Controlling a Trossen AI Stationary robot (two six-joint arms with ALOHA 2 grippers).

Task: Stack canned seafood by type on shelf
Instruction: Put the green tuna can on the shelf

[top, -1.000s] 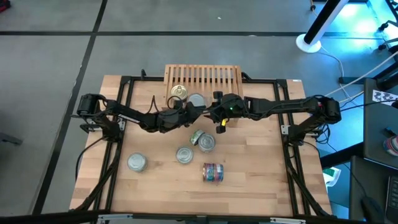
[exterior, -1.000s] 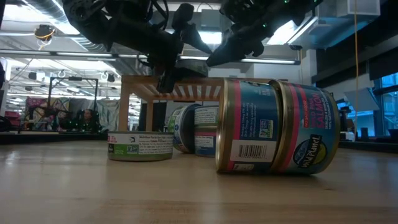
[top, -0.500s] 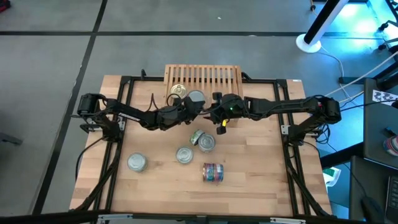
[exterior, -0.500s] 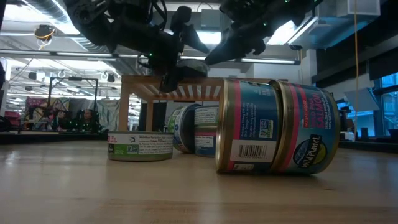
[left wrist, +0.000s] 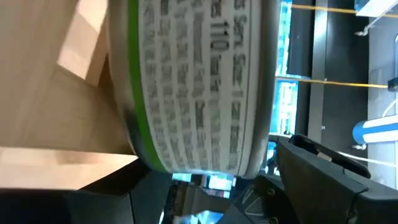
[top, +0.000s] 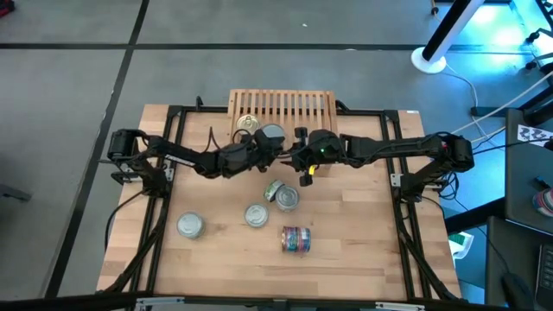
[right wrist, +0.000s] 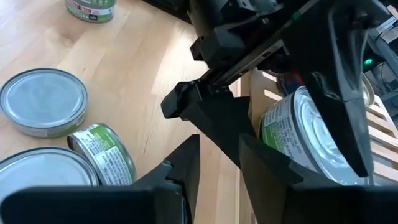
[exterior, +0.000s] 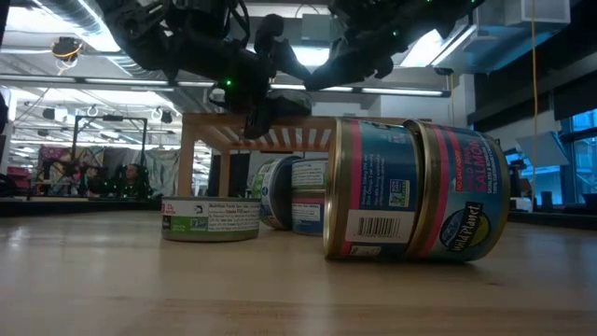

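Low view, nearest: blue-red tin (exterior: 415, 189) on its side on the surface (exterior: 140, 289). Behind it: flat green-labelled tin (exterior: 211, 219). Farthest: shelf (top: 282, 110), where left gripper (top: 259, 149) has advanced, jaws clamped on silver-lidded tin (top: 271, 136), placement imminent. Right gripper (top: 298, 155) beside, jaws partly apart, empty.

The table (top: 346, 225) is pale wood with a fine grain, framed by black rails. The shelf (top: 282, 107) is light, slatted wood. On it sits a gold-lidded tin (top: 247, 126); the left gripper holds a silver-lidded tin (top: 272, 136) with a white, green-edged label of dark print. Three loose tins (top: 190, 225) have silver lids. A stack on its side (top: 296, 239) wears blue, pink-red and gold bands. Both arms are black.
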